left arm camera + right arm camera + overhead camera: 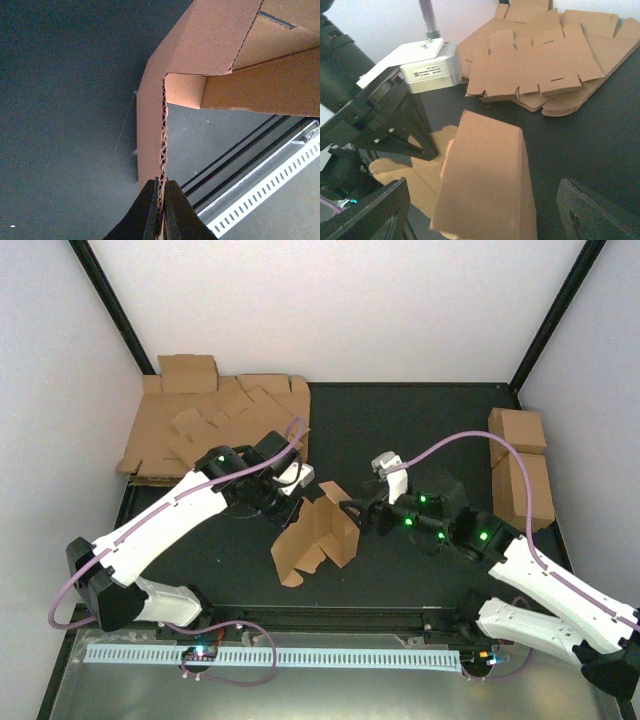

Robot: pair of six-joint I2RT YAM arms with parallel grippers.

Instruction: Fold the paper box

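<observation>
Nearest us, left wrist view: the left gripper (161, 189) is closed narrow on the raw corrugated edge of the paper box (200, 45). The gripped panel rises from the fingertips and bends over into a folded corner above. Past it we see the dark table (60, 100) and a white slotted rail (265, 190).

Right wrist view: the right gripper (482, 205) stands wide, its black fingers (370, 212) at the two lower corners. A raised box panel sits between them, and we see it touching neither finger. Further out a heap of flat cardboard sheets (545, 65) lies against the pale wall (370, 25).

Top view: the rail runs along the near edge by the arm bases. We find the box near the middle of the table, part-folded. One end stands up between the two grippers and the flaps spread flat toward the near left. The left gripper meets it from the left, the right gripper from the right. Two cardboard cuboids (522, 465) sit at the far right edge, well apart from the box. The heap fills the far left corner.
</observation>
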